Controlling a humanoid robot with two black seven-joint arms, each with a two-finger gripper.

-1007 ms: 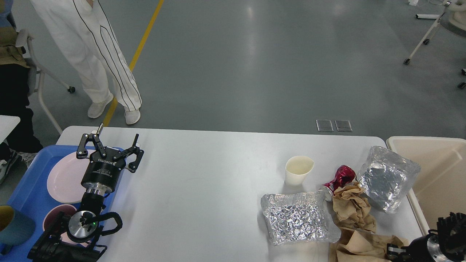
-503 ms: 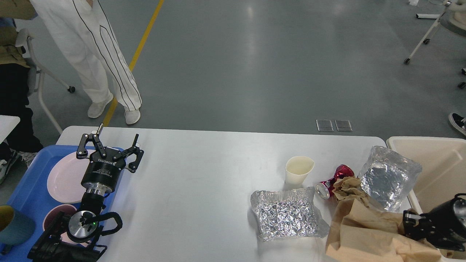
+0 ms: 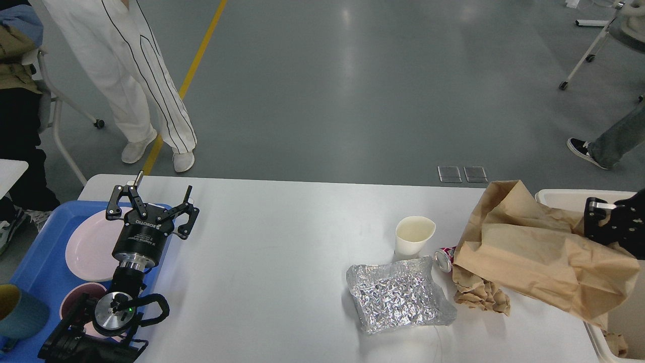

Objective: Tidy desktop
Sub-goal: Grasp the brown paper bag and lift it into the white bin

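Desktop [image 3: 282, 242] beneath left pincer [image 3: 151, 206], spread.

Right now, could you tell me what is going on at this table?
The robot is clearing rubbish from the white desktop. Its right gripper holds a crumpled brown paper bag lifted above the table's right end, beside the beige bin. Its left gripper hangs open over the blue tray with the pink plate, holding nothing. A paper cup, a foil pouch and a crushed red can lie uncollected.
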